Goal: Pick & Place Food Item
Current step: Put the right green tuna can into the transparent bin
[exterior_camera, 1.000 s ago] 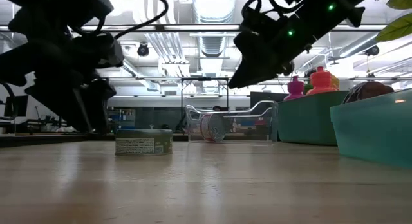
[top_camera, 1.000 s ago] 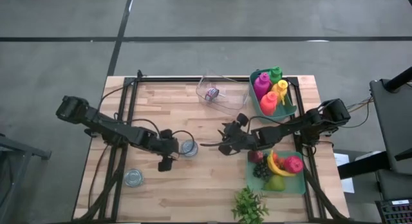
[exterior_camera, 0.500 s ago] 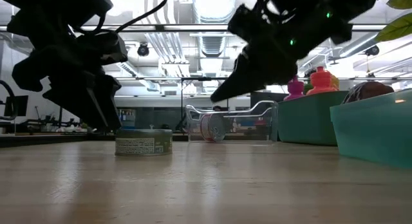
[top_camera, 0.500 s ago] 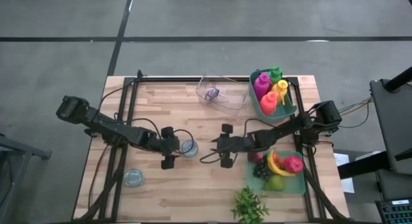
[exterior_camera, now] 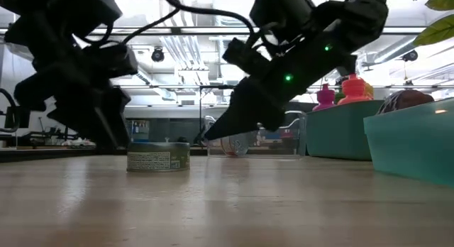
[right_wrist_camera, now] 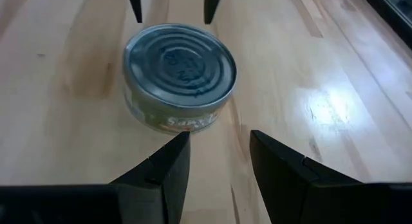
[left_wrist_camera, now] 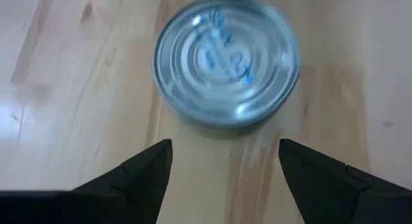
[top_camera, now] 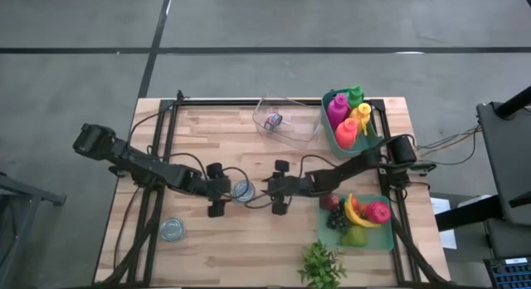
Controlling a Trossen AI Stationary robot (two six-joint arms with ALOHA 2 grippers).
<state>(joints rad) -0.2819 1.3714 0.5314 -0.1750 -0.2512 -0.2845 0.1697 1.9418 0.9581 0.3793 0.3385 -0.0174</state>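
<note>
A flat round tin can (top_camera: 243,190) stands upright on its base on the wooden table (top_camera: 249,247), between my two grippers. My left gripper (top_camera: 226,190) is open just to the can's left, and its fingers end short of the can (left_wrist_camera: 226,69). My right gripper (top_camera: 262,189) is open a little to the can's right and slants down toward the can (right_wrist_camera: 180,73). In the low view the can (exterior_camera: 158,156) sits between the left gripper (exterior_camera: 117,139) and the right gripper (exterior_camera: 206,137). Neither gripper touches it.
A second tin can (top_camera: 172,229) stands near the table's front left. A clear tub (top_camera: 286,120) at the far edge holds a can on its side. A green bin of coloured bottles (top_camera: 353,119) and a green bin of fruit (top_camera: 358,218) stand at the right. A small plant (top_camera: 322,264) is at the front.
My right gripper has gone toward the table's left edge and down, toward the can, and has rolled so that its fingers now face the can. My left gripper has stayed beside the can and tipped a little. The can has not moved.
</note>
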